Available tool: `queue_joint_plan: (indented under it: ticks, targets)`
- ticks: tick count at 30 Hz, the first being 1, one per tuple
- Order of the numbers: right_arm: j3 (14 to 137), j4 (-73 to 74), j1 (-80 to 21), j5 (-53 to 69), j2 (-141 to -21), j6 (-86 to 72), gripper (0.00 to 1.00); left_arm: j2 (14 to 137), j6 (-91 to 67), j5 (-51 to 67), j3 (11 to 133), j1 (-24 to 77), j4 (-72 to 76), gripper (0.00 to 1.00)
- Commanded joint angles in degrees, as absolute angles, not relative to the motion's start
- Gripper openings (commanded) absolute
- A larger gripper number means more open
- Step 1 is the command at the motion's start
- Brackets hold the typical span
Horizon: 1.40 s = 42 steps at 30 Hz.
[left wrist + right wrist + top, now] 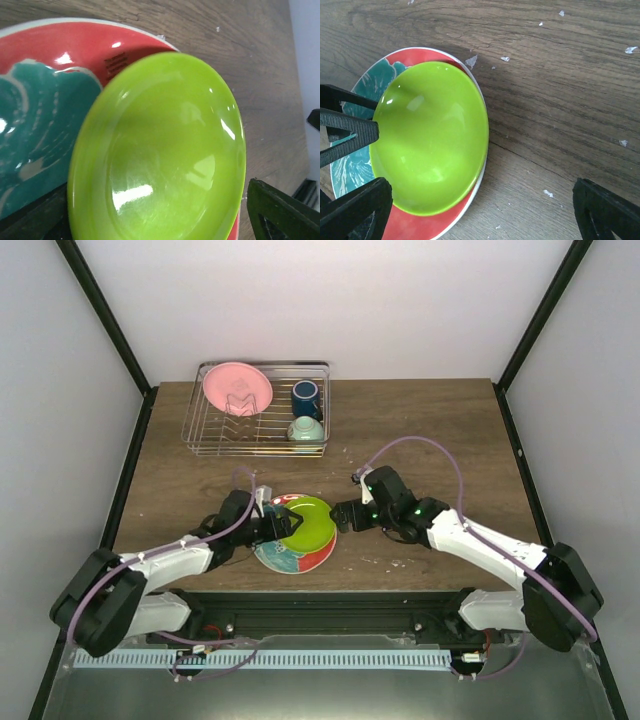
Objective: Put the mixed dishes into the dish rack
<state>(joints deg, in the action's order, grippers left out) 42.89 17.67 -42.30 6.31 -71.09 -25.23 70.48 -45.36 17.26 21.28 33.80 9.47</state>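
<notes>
A lime-green plate (312,523) (165,150) (432,137) lies on the red-and-teal floral plate (285,560) (40,115) (415,225) near the table's front. My left gripper (290,525) (157,220) is open at the green plate's left rim, its fingers (350,131) touching or nearly touching that edge. My right gripper (343,515) (480,205) is open just right of the plates, holding nothing. At the back left the dish rack (200,445) holds a pink plate (237,387) standing in the tines, a dark blue cup (306,398) and a mint-green bowl (306,429).
The wooden table (430,430) (560,75) has white flecks on it. Black frame posts (105,315) and white walls close in the sides and back. The arm bases are bolted along the near edge (330,605).
</notes>
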Motion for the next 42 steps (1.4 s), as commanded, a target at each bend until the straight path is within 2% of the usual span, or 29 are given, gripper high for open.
queue_joint_plan:
  ticks: [1, 3, 10, 20, 29, 36, 42]
  targets:
    - [44.3, 18.0, -42.7, 5.7, -71.3, -25.5, 1.0, 75.1, -46.8, 18.7, 17.4, 33.9, 7.3, 0.87]
    - [44.5, 18.3, -42.7, 5.6, -71.3, -25.5, 1.0, 76.6, -46.9, 19.3, 16.9, 33.9, 9.0, 0.79]
    - [44.5, 18.9, -42.7, 5.1, -71.7, -25.8, 1.0, 81.2, -47.1, 21.4, 15.5, 33.9, 14.1, 0.35]
    - [44.6, 19.0, -42.7, 5.1, -72.1, -25.9, 1.0, 79.8, -46.4, 21.5, 15.0, 33.9, 13.2, 0.0]
    - [43.9, 20.4, -42.7, 2.0, -69.6, -26.3, 1.0, 67.6, -42.7, 19.1, 20.8, 33.9, 0.2, 0.0]
    - [42.0, 19.8, -42.7, 1.0, -67.9, -26.0, 1.0, 53.9, -32.8, 5.1, 36.9, 33.1, -21.0, 0.0]
    - [40.8, 18.4, -42.7, 1.1, -67.6, -25.7, 1.0, 52.4, -20.9, -3.0, 50.2, 29.7, -31.5, 0.0]
